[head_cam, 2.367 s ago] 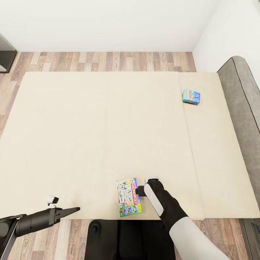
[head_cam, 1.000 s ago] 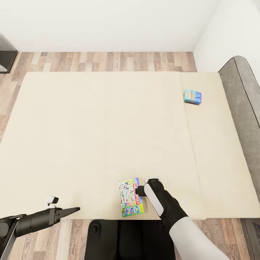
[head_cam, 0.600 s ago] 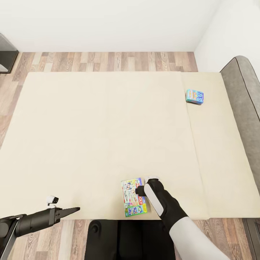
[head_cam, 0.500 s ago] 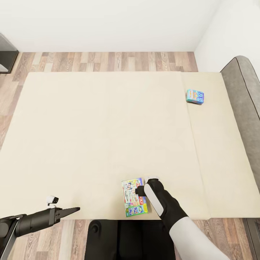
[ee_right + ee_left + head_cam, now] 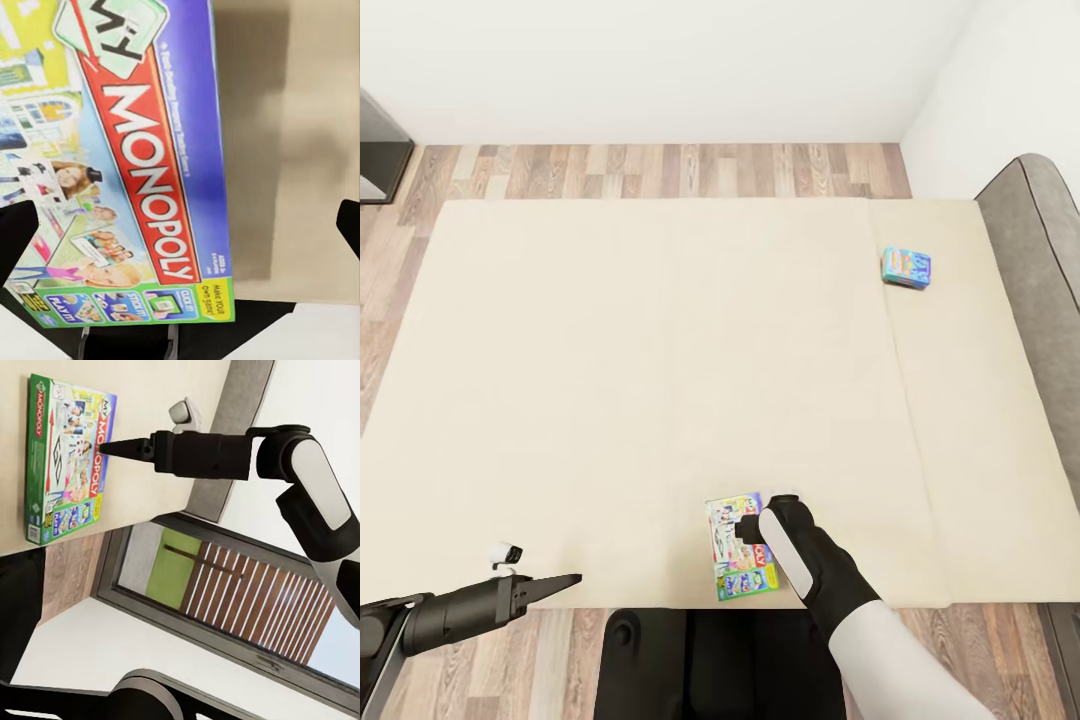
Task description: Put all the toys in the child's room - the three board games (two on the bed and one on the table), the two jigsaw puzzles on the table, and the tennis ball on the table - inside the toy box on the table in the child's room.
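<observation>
Overhead, blue game (image 5: 906, 267); close-up, MONOPOLY box (image 5: 112, 165)

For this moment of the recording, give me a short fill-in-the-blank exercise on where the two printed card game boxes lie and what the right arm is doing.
1. The white-and-green game box is lettered ____.
2. It lies flat on the beige mattress near the bed's ____ edge in the head view.
3. The smaller blue game box lies close to the grey ____.
4. The right gripper hovers over the ____ box.

Missing words: MONOPOLY; near; headboard; white-and-green
</observation>
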Robot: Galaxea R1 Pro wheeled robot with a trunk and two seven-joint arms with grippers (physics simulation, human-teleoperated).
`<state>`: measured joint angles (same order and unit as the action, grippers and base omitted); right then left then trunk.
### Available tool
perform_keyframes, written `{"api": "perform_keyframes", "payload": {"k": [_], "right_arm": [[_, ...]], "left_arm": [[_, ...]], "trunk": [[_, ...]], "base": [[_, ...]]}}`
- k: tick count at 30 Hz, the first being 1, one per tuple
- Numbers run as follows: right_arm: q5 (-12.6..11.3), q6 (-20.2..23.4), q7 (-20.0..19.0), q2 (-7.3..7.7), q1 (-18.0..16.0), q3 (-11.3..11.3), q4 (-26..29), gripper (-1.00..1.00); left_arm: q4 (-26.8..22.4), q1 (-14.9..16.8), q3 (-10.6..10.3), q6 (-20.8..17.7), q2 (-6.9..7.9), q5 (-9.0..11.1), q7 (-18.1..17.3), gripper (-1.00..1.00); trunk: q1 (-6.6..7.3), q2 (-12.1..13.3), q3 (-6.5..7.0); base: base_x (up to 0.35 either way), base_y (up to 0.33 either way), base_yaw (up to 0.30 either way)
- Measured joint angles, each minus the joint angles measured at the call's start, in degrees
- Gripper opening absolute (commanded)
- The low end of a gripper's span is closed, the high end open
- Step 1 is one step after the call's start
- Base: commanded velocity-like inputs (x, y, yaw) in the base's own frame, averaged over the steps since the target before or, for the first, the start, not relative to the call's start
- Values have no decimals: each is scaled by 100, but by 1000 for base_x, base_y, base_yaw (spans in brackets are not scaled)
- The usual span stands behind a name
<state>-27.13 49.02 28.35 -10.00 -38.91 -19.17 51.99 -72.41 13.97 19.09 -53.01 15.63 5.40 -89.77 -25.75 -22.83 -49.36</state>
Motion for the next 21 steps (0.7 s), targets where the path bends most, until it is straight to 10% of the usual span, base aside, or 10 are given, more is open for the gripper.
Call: {"api": "perform_keyframes", "payload": {"k": [21], "right_arm": [[0,0,0,0,0,0,-1,100]], "left_arm": [[0,0,-1,0,0,0,0,100]], "trunk": [[0,0,0]], "base": [[0,82,0]]}}
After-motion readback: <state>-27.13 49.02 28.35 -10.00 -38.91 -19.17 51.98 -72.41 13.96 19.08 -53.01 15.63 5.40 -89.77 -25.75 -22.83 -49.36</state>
